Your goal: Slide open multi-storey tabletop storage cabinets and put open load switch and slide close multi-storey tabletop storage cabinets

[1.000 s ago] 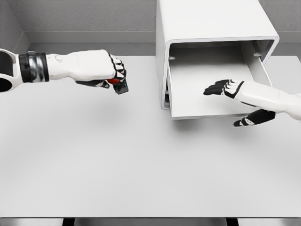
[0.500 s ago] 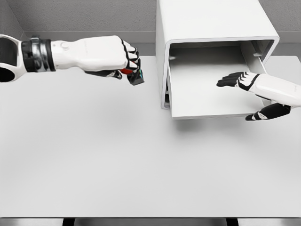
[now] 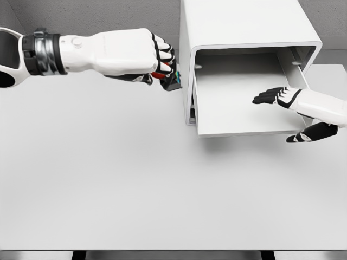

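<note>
The drawer (image 3: 238, 103) is out of the cabinet (image 3: 244, 24), so the step in hand is putting the switch (image 3: 169, 78) in. The left hand (image 3: 135, 54) is fisted around it, just left of the cabinet. The right hand (image 3: 295, 105), fingers extended and empty, hovers at the drawer's right side. Next, the switch must clear the cabinet's left wall and come over the drawer.

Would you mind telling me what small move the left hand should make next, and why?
Probably carry the switch rightward over the cabinet wall and into the open drawer. The left hand grips it just outside the cabinet, and the right hand rests at the drawer's right side.
</note>
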You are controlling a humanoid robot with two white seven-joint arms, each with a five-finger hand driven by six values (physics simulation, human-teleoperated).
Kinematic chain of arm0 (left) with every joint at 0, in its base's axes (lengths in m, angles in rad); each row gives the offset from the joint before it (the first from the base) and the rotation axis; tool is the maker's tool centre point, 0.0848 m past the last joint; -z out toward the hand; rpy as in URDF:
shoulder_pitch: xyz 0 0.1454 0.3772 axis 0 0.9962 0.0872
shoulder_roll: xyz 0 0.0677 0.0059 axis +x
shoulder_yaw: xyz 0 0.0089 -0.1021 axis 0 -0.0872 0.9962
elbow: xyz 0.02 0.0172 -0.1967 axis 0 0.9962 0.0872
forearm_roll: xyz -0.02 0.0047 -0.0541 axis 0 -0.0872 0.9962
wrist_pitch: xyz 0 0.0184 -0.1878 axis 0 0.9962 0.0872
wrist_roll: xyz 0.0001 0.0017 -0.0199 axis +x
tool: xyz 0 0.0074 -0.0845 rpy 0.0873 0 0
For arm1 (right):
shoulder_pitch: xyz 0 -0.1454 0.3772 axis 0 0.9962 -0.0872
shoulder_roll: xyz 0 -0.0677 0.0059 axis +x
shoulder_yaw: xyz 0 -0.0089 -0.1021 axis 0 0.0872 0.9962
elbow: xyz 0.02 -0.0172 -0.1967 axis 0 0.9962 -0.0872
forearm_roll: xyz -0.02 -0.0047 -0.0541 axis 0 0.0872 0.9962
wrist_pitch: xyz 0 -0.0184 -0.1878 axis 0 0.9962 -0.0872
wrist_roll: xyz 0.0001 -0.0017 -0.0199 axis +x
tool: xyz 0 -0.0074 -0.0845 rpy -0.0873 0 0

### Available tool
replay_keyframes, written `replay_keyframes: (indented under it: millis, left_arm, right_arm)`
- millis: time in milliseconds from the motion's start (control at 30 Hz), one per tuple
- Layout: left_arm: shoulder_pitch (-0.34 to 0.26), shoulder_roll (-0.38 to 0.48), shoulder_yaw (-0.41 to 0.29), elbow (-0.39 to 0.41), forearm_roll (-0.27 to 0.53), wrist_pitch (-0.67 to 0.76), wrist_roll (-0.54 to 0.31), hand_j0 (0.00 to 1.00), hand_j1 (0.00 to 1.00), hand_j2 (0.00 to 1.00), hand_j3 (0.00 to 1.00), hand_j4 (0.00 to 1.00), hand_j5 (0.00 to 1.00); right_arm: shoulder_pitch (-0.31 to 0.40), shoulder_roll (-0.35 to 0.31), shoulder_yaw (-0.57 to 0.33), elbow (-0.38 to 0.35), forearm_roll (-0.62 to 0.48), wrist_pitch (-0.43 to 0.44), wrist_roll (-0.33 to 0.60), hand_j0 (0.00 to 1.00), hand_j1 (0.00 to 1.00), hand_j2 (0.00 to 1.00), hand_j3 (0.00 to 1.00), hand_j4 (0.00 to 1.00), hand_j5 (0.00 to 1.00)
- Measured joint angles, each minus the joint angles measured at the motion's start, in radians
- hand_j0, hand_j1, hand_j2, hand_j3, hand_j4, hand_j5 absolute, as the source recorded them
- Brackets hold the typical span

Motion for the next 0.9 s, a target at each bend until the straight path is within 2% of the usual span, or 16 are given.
replay_keyframes:
  millis: [900]
  left_arm:
    - [-0.029, -0.131, 0.003, 0.021, -0.001, 0.0, 0.008, 0.36, 0.36, 0.36, 0.36, 0.36, 0.36]
  right_arm:
    - [0.008, 0.001, 0.012, 0.0, 0.0, 0.0, 0.001, 1.0, 1.0, 1.0, 1.0, 1.0, 1.0]
